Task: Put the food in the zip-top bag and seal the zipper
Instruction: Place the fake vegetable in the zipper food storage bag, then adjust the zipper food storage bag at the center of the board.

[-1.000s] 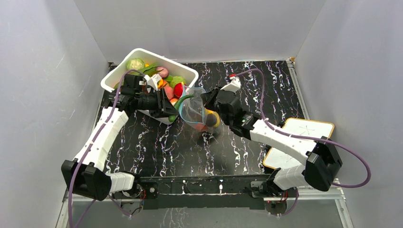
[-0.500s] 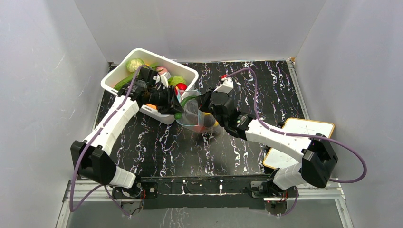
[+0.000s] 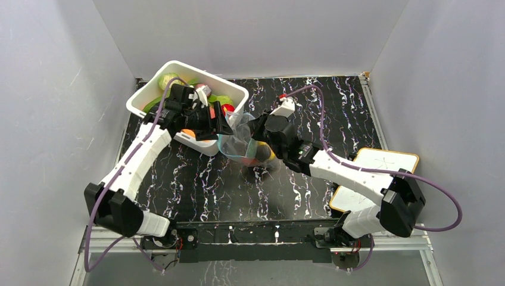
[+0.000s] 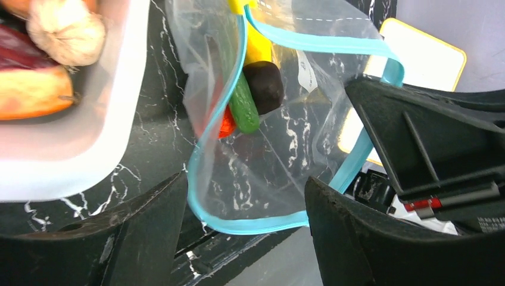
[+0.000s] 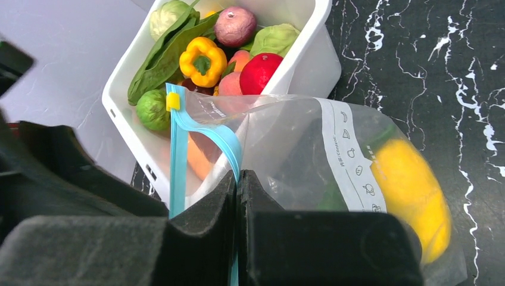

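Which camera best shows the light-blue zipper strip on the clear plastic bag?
The left wrist view: the light-blue zipper strip traces almost the whole open mouth of the clear plastic bag. The right wrist view shows only a short stretch with its yellow slider, pinched in the right gripper. The top external view barely shows it.

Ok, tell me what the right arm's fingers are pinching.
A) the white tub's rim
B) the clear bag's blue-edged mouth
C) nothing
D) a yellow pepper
B: in the right wrist view the right fingers press together on the zip-top bag, its zipper running between them.
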`<state>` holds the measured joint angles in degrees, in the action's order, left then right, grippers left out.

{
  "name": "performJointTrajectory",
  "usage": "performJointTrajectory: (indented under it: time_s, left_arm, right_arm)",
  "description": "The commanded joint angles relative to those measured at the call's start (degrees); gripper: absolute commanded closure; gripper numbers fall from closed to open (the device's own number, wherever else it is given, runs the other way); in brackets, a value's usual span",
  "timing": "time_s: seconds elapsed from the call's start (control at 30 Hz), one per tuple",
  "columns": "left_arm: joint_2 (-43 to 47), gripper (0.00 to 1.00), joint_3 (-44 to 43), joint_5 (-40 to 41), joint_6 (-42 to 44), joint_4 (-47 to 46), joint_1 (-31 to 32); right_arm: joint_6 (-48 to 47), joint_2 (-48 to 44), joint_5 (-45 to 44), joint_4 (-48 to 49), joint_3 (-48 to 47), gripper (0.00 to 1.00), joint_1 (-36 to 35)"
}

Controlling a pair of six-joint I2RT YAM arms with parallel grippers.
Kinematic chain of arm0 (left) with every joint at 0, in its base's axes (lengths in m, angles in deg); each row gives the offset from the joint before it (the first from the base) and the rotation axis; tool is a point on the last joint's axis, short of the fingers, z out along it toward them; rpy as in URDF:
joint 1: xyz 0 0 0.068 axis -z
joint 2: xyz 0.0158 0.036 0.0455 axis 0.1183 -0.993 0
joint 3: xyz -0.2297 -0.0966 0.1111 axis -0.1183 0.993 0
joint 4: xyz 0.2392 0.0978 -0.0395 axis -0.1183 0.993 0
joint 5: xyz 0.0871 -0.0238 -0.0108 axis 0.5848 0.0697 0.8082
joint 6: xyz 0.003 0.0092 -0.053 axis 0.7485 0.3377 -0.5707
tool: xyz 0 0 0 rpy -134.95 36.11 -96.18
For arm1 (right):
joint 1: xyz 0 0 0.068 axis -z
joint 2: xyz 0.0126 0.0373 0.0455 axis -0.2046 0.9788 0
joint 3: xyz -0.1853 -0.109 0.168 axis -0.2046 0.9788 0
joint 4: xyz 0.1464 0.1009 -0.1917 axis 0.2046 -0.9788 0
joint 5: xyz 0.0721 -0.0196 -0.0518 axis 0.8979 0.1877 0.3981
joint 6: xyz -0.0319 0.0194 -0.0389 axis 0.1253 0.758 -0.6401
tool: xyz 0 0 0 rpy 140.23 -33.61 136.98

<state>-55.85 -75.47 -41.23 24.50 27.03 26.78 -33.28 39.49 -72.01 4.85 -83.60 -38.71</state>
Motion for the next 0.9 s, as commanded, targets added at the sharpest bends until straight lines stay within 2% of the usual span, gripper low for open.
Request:
performJointTrajectory:
  time_s: [0.0, 0.1, 0.27, 0.37, 0.47, 0.6, 0.63, 0.7, 0.87]
  left_arm:
    - [7.25, 0.30, 0.66, 7.94, 1.44, -0.07, 0.18]
    - [8.21, 0.29, 3.33, 8.44, 1.89, -0.99, 0.16]
    - [6.90, 0.28, 6.54, 3.72, 0.56, -4.85, 0.19]
    - [5.96, 0.32, 7.61, 2.50, -0.15, -6.66, 0.20]
    - [4.85, 0.45, 7.92, -0.39, -1.00, -8.21, 0.20]
    - [4.33, 0.88, 7.88, -5.08, -3.17, -11.45, 0.18]
    - [4.46, 0.94, 7.86, -6.08, -3.84, -12.56, 0.17]
    - [4.74, 1.00, 7.86, -8.99, -4.99, -15.27, 0.16]
    - [4.77, 1.00, 9.93, -16.72, -10.15, -26.25, 0.21]
  right_arm:
    - [0.24, -3.33, -2.30, -0.02, -2.55, 1.00, -0.28]
    - [0.70, -3.99, -1.84, -0.41, -2.42, 1.00, -0.28]
    - [1.95, -5.00, -0.40, -0.78, -2.07, 1.00, -0.28]
    - [2.07, -5.47, -0.19, -1.23, -2.19, 1.00, -0.28]
    - [1.83, -6.06, -0.45, -1.64, -2.24, 1.00, -0.28]
    - [-0.69, -7.01, 0.23, -2.78, -2.02, 1.00, -0.28]
    - [-2.15, -7.15, 1.00, -3.26, -1.94, 1.00, -0.21]
    - [-5.67, -8.42, 2.87, -4.18, -1.49, 1.00, -0.28]
    - [-12.73, -13.87, 4.82, -11.57, -3.18, 1.00, -0.28]
